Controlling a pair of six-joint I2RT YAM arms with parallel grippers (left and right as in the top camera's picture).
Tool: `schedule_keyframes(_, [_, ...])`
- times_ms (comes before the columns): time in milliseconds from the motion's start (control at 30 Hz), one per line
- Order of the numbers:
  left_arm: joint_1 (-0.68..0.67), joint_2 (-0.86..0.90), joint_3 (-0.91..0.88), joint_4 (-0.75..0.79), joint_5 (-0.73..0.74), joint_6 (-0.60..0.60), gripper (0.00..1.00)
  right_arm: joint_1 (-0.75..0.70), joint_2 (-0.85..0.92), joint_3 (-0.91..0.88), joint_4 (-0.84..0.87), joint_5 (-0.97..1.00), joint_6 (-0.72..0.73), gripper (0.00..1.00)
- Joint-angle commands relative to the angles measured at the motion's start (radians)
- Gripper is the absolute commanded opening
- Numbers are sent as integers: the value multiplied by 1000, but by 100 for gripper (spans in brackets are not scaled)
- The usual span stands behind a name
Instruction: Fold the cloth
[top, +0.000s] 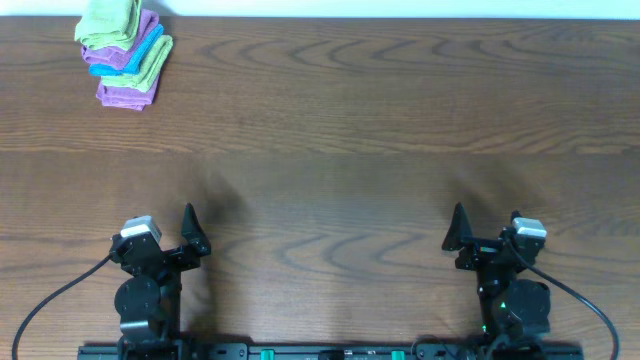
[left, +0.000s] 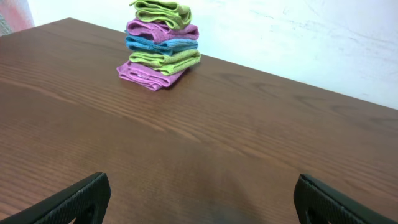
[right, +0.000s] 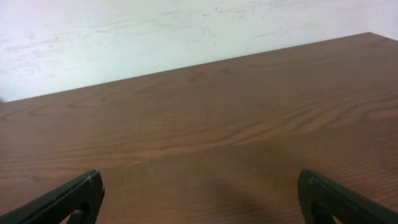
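Stack of folded purple, blue and green terry cloths (top: 122, 55) sits at the upper left of the overhead view, with the light lime-green terry cloth (top: 108, 20) on top. It looks already folded. The left gripper (left: 199, 208) and right gripper (right: 199, 202) gape empty at the bottom edge. Any further fold first calls for a long reach to the upper left.

Lime-green cloth (top: 110, 20); purple, blue cloths (top: 125, 95) (all plain); brown wood-grained table (top: 350, 130).
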Motion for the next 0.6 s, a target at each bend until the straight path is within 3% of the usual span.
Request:
schedule_keyframes(0, [6,-6,-19,-31,0,-11,95,-8,-10,-5,-1,-5,11,99])
schedule_keyframes(567, [6,-6,-19,-31,0,-11,95,-3,-10,-5,0,-5,-7,99])
